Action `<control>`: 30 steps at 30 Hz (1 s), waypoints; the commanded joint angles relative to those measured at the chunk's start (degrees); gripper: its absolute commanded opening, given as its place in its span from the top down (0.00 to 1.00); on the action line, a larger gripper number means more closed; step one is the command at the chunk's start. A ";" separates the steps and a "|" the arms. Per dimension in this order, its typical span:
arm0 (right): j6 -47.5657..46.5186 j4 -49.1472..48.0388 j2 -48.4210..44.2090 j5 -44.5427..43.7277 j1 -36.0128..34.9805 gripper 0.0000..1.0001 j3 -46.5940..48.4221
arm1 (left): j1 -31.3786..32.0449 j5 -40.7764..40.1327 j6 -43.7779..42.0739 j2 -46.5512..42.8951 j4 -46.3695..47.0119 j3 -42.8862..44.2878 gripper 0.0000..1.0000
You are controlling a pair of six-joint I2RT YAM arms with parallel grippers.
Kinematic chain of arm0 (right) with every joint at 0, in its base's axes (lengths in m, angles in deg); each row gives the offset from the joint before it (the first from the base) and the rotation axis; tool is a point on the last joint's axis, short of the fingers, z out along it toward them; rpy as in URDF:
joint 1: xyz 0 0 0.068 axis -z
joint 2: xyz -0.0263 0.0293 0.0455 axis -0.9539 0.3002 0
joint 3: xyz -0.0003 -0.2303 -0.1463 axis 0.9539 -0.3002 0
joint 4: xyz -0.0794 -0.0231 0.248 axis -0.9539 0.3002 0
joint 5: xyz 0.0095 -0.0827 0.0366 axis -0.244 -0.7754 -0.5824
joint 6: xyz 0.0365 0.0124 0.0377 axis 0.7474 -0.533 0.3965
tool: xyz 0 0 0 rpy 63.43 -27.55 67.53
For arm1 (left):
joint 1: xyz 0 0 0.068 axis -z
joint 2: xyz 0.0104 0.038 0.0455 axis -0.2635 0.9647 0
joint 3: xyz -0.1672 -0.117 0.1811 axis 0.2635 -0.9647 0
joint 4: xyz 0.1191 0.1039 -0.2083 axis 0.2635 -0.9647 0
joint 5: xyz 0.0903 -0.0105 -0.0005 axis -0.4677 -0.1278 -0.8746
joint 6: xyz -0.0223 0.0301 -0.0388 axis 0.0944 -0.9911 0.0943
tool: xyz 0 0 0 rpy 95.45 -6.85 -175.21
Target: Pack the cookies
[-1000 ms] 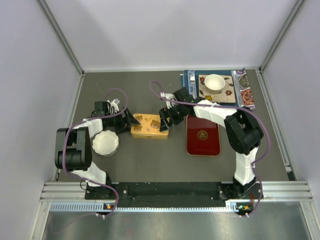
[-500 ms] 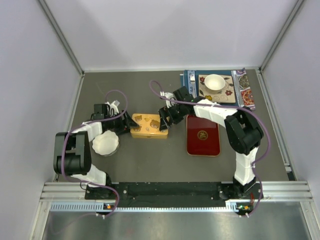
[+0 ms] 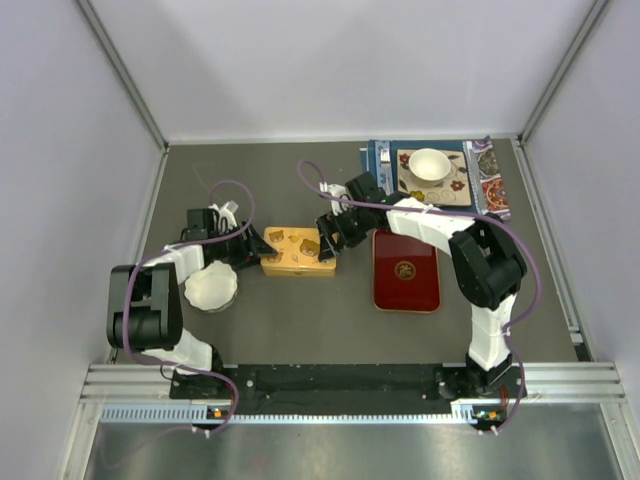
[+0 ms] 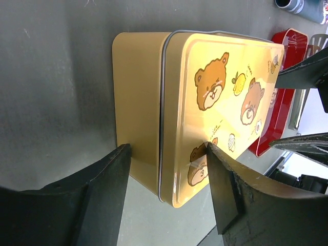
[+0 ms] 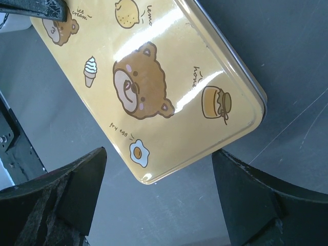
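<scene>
No cookies show in any view. A closed yellow tin [image 3: 298,252] with bear pictures lies mid-table. My left gripper [image 3: 257,243] is at its left end. In the left wrist view [image 4: 166,148] one finger [image 4: 225,189] rests on the lid [image 4: 220,97] and the other finger [image 4: 102,189] is against the tin's side wall, so it is shut on the tin. My right gripper [image 3: 329,234] is at the tin's right end. In the right wrist view [image 5: 159,154] it is open wide, its fingers either side of the tin's corner [image 5: 154,102] without touching.
A red tray [image 3: 406,272] lies right of the tin. One white fluted bowl [image 3: 211,287] stands by the left arm. Another bowl [image 3: 429,164] stands on a patterned mat [image 3: 470,185] at the back right. Grey walls enclose the table.
My left arm's elbow has shifted slightly. The tin, the left gripper and the right gripper stay almost where they were.
</scene>
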 commanded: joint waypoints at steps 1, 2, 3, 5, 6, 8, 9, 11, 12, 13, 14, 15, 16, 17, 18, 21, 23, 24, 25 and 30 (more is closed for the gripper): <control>-0.34 -1.36 -2.17 1.98 -1.55 0.16 3.16 | 0.50 0.58 0.03 -1.32 2.42 -1.05 0.37; -0.25 -1.36 -2.17 1.98 -1.63 0.16 3.24 | 0.50 0.49 0.03 -1.24 2.42 -1.13 0.38; -0.34 -1.36 -2.26 2.06 -1.63 0.16 3.33 | 0.42 0.49 0.03 -1.15 2.60 -1.13 0.38; -0.34 -1.36 -2.52 2.42 -1.55 0.16 3.42 | 0.41 0.49 0.12 -1.24 2.69 -1.22 0.41; -0.25 -1.36 -2.61 2.50 -1.63 0.16 3.42 | 0.41 0.49 0.03 -1.15 2.69 -1.22 0.41; -0.34 -1.27 -2.96 2.59 -1.63 0.16 3.51 | 0.50 0.40 0.12 -1.06 2.86 -1.31 0.41; -0.25 -1.27 -3.13 2.59 -1.72 0.16 3.51 | 0.42 0.23 0.12 -1.15 2.78 -1.31 0.39; -0.34 -1.19 -3.49 2.59 -1.72 0.16 3.51 | 0.50 0.23 0.12 -1.23 2.77 -1.40 0.35; -0.25 -1.27 -3.66 2.59 -1.72 0.16 3.51 | 0.42 -0.03 0.12 -1.41 2.77 -1.40 0.33; -0.25 -1.19 -3.66 2.59 -1.72 0.16 3.51 | 0.41 0.05 0.12 -1.50 2.86 -1.49 0.31; -0.34 -1.19 -3.92 2.59 -1.72 0.16 3.51 | 0.41 -0.12 0.12 -1.67 2.78 -1.57 0.29; -0.34 -1.19 -4.01 2.50 -1.72 0.16 3.51 | 0.41 -0.04 0.03 -1.76 2.77 -1.66 0.27; -0.34 -1.19 -4.02 2.50 -1.81 0.16 3.42 | 0.41 -0.12 -0.06 -1.94 2.86 -1.75 0.26; -0.34 -1.10 -4.28 2.50 -1.81 0.16 3.42 | 0.41 -0.12 0.03 -2.11 2.86 -1.84 0.25; -0.43 -1.10 -4.37 2.42 -1.81 0.16 3.42 | 0.41 -0.39 0.03 -2.20 2.95 -1.84 0.25; -0.52 -1.10 -4.54 2.24 -1.98 0.16 3.51 | 0.42 -0.56 0.03 -2.20 2.86 -1.84 0.25; -0.52 -1.01 -4.81 2.15 -1.90 0.16 3.51 | 0.50 -0.56 0.03 -2.20 2.86 -1.84 0.26; -0.60 -1.01 -4.89 2.15 -2.07 0.16 3.51 | 0.50 -0.56 0.03 -2.20 2.86 -1.84 0.27; -0.60 -1.01 -4.89 2.07 -2.07 0.16 3.51 | 0.50 -0.65 -0.06 -2.20 2.95 -1.93 0.28; -0.78 -0.92 -4.54 1.89 -2.16 0.16 3.60 | 0.41 -0.56 0.12 -2.11 2.95 -1.75 0.30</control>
